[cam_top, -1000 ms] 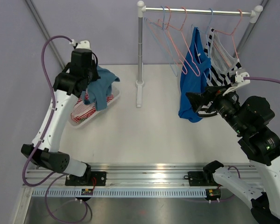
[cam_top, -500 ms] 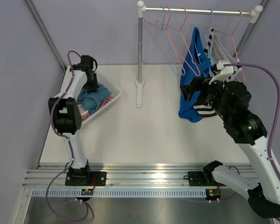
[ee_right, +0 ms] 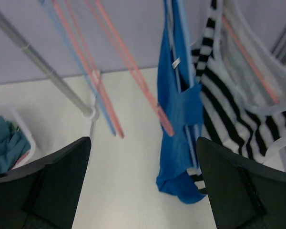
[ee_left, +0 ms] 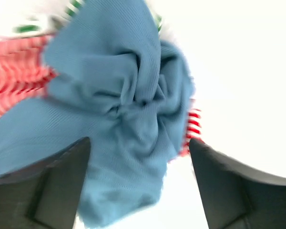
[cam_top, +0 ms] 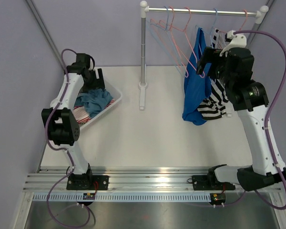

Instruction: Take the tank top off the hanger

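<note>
Right wrist view gives what the overhead one also shows: my right gripper (ee_right: 142, 143) spread wide and empty, facing the blue tank top (ee_right: 178, 114), which hangs on its hanger from the clothes rail (cam_top: 200, 10), against the striped top (ee_right: 229, 119) toward the rail's right end, pink hangers (ee_right: 166, 125) nearer its middle. Top external view shows white tabletop (cam_top: 148, 133) spreading in front of the rail. Left wrist view shows my left gripper (ee_left: 138, 143) wide above a teal garment (ee_left: 119, 105) in the basket (cam_top: 119, 91), well left of the rail.
</note>
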### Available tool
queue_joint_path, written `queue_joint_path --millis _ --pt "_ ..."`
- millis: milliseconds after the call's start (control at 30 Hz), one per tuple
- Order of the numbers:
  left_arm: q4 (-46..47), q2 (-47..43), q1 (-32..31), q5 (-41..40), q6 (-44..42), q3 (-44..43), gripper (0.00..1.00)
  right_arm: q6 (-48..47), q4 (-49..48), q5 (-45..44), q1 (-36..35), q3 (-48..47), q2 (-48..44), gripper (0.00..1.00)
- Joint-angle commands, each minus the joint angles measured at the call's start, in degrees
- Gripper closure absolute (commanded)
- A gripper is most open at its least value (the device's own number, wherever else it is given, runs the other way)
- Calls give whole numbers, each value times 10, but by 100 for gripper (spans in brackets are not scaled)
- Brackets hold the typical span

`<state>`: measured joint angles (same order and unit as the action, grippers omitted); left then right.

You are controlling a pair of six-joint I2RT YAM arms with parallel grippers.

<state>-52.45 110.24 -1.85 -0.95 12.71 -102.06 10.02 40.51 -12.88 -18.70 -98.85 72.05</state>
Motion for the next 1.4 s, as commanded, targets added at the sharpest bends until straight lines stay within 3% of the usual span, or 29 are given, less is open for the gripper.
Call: queue_joint_path --millis 0,33,100,233,433,467,533,567,767,900,933,1033,1367 --pt "19 -98 5 30 5 0 8 -27 42 17 55 -94 59 0" --pt "21 -109 5 33 6 1 1 -33 47 33 73 -113 73 0" --pt "23 -147 6 50 13 3 1 -47 61 39 86 -170 118 4" --pt "38 -236 4 78 21 34 1 -65 106 77 122 -289 214 22" --pt "62 -390 -18 94 9 113 1 -93 159 122 141 -434 338 28" --pt "66 -410 -23 97 9 146 1 -95 160 127 142 -446 346 34" --pt "92 -467 -26 117 9 189 1 -96 162 152 146 -454 366 40" --pt "100 -483 -29 118 8 224 1 -95 161 154 146 -456 372 50" --pt "138 -548 -37 98 -2 310 1 -97 139 139 147 -432 383 52" --pt "134 -542 -40 115 -5 310 1 -97 133 135 146 -421 386 78" --pt "136 -542 -40 118 -5 311 1 -97 133 132 146 -422 386 88" --pt "139 -547 -40 120 -7 317 1 -95 128 132 146 -425 384 100" --pt "147 -550 -42 131 -9 327 1 -61 98 162 146 -435 332 100"
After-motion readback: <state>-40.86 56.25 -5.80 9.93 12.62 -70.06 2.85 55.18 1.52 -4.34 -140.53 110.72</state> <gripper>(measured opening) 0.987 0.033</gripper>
